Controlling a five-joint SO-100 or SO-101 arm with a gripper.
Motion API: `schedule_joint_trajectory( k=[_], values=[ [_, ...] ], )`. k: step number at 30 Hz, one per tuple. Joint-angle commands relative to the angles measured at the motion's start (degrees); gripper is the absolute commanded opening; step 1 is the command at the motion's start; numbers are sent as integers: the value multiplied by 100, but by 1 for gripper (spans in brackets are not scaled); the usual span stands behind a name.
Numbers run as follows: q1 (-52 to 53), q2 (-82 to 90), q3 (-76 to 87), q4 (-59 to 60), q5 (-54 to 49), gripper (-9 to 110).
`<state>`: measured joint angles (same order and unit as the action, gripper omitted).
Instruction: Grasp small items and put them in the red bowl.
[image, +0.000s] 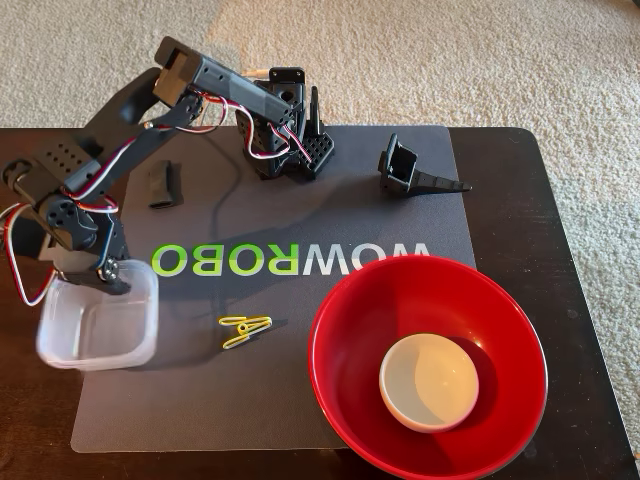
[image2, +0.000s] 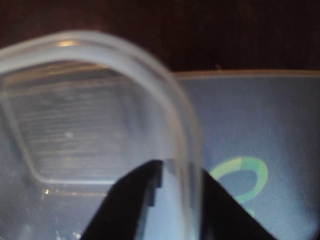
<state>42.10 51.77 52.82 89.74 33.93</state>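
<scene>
The clear square plastic tub (image: 95, 330) sits at the left edge of the mat, and my gripper (image: 112, 278) is shut on its far right rim. In the wrist view the tub (image2: 75, 125) fills the left side, with my gripper (image2: 182, 177) clamped on its wall, one finger inside and one outside. The red bowl (image: 505, 330) stands at the front right and holds the small white bowl (image: 428, 382). The yellow wire clip (image: 245, 330) lies mid-mat. Farther back are the black wedge-shaped holder (image: 405, 168) and the short black curved piece (image: 163, 187).
A grey mat (image: 300, 410) with WOWROBO lettering covers the dark table (image: 565, 250). The arm's base (image: 290, 140) stands at the back edge of the mat. Beige carpet surrounds the table, whose left edge is out of view.
</scene>
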Motion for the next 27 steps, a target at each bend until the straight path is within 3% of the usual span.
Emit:
schedule_joint_trajectory(
  k=[1, 7, 11, 19, 27],
  values=[
    [-97, 229, -158, 158, 26, 0],
    [-281, 1503, -79, 229, 53, 0],
    [-1037, 2522, 9, 229, 53, 0],
    [-3806, 4544, 545, 193, 264, 0],
    [-6275, 4676, 536, 176, 343, 0]
  ],
)
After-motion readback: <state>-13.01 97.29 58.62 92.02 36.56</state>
